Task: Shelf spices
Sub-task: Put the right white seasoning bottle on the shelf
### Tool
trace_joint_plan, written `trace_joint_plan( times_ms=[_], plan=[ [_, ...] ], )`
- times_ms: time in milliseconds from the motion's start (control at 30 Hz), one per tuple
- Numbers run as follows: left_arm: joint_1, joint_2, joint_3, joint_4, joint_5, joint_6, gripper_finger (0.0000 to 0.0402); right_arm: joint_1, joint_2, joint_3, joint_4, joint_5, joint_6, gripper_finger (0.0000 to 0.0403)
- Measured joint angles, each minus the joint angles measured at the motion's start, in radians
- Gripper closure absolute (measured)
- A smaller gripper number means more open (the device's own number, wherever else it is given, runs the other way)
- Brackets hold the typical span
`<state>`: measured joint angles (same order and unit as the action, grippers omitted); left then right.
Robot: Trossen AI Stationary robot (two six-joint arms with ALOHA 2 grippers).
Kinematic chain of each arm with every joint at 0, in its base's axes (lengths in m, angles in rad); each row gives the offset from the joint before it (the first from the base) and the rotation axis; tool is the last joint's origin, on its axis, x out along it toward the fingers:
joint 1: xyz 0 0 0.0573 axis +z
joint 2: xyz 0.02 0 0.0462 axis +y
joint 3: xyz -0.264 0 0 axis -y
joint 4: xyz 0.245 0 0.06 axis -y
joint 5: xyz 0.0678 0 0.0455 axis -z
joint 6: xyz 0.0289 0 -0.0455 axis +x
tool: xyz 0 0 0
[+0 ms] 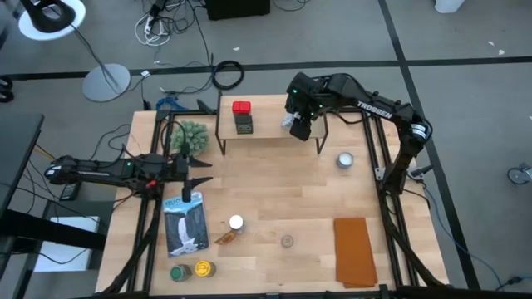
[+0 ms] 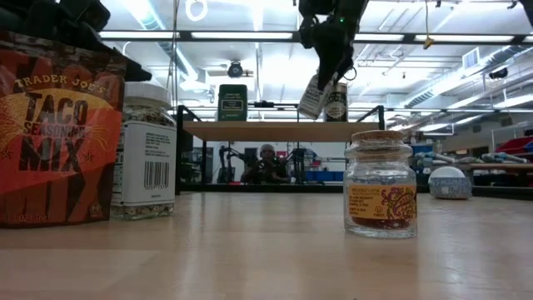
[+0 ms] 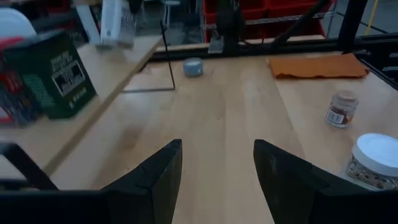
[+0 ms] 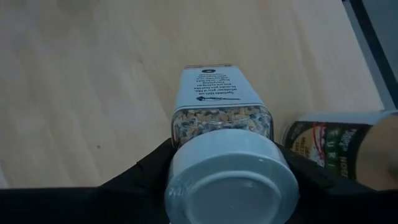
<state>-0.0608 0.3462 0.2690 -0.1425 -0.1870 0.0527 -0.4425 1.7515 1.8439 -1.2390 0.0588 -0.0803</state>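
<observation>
The shelf [image 1: 274,137] stands at the table's far side, with a dark red-lidded tin [image 1: 242,117] and a dark jar [image 2: 336,101] on its top. My right gripper [image 1: 298,126] hangs over the shelf's right part, shut on a clear white-lidded spice jar [image 4: 217,109]. My left gripper [image 3: 217,168] is open over the table's left side and holds nothing. Loose spices stand on the near table: a white-lidded jar [image 1: 236,222], a small cork-topped jar [image 2: 381,196], a taco mix packet [image 2: 54,133], and green- and yellow-lidded jars [image 1: 191,270]. My right gripper holds the white-lidded jar by its lid end [image 4: 186,149], pinched between the two fingers [image 4: 146,171], one on either side. The fingers come from above, pointing down. The jar hangs tilted below them, its bottom [image 2: 306,112] close above the shelf top beside the dark jar.
A fuzzy green plant ball [image 1: 191,135] sits left of the shelf and a round silvery tin [image 1: 345,160] in front of its right end. An orange cloth [image 1: 355,249] lies near the right edge and a blue packet [image 1: 183,224] near the left. Bare wood lies in the table's middle.
</observation>
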Motion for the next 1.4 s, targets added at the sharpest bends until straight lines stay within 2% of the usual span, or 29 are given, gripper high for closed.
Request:
trace_joint_plan(
  times_ms=[267,733,933,1400],
  plan=[
    [0.0,0.0,0.0,0.051,0.0,0.025,0.0198,-0.005,0.011,0.0,0.016,-0.002,-0.047,0.0191],
    [0.0,0.0,0.0,0.079,-0.107,0.026,0.0198,-0.005,0.014,0.0,0.1,0.007,-0.112,0.0186],
    [0.0,0.0,0.0,0.079,-0.111,0.026,0.0198,-0.005,0.014,0.004,0.129,0.109,-0.127,0.0184],
    [0.0,0.0,0.0,0.079,-0.112,0.026,0.0198,-0.005,0.014,0.004,0.173,0.067,-0.16,0.0184]
  ],
)
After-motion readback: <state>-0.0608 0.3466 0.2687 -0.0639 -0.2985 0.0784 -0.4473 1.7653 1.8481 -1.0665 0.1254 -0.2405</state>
